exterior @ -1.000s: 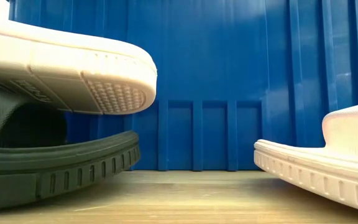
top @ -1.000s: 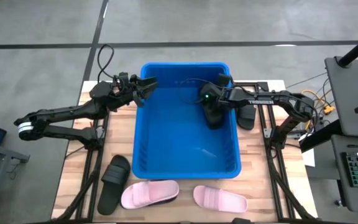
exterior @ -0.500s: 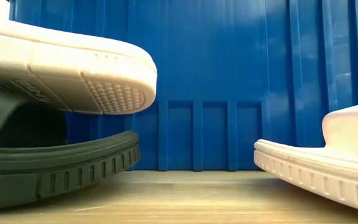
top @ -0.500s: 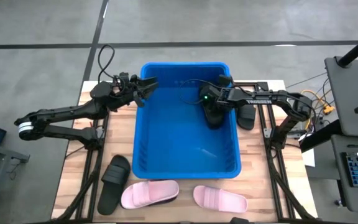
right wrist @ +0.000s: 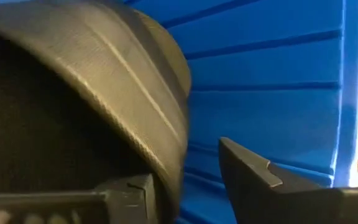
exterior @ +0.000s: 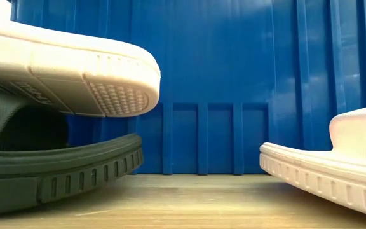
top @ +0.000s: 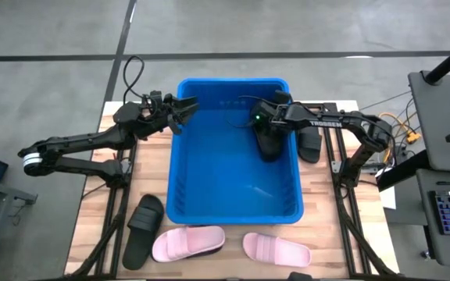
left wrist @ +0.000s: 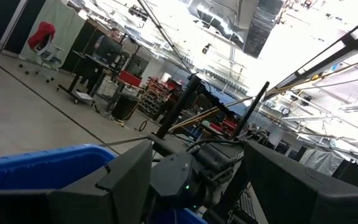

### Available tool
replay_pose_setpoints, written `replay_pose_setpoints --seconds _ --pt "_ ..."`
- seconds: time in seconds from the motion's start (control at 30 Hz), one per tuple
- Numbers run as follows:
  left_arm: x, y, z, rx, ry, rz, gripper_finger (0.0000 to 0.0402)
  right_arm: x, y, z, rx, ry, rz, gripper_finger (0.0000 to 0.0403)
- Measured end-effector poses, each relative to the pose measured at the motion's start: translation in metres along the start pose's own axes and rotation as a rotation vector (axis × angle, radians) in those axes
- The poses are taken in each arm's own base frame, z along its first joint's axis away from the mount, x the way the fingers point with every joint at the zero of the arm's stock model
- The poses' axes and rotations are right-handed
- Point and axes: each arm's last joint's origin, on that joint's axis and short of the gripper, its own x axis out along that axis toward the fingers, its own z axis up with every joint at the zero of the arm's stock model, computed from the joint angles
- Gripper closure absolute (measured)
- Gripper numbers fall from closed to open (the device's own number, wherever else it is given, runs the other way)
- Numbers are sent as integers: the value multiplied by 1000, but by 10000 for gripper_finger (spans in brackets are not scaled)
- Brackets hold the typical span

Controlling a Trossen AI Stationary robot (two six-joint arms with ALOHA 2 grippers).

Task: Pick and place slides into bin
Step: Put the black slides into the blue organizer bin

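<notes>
Since the earlier frame, the right gripper (top: 259, 119) has begun to open in the blue bin. Its jaws are parted around the black slide (top: 269, 144), which rests inside against the right wall, long axis front-to-back. The left gripper (top: 187, 107), open and empty, waits at the far-left corner. "TROSSEN" is lettered on the right arm.

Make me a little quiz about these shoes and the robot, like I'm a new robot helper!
1. True or false: both pink sandals lie on the table, outside the blue bin.
2. How many black sandals lie outside the bin?
3. Which one is right at the black sandal inside the bin: A, the left end effector, or B, the right end effector?
Key: 1 true; 2 two; 3 B.
</notes>
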Motion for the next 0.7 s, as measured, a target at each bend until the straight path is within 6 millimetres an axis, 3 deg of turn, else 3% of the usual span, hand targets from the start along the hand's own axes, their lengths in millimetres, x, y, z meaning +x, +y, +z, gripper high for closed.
replay_pose_setpoints --seconds 0.7 --pt "0 0 0 1 0 0 162 -24 -16 -1 -23 70 228 248"
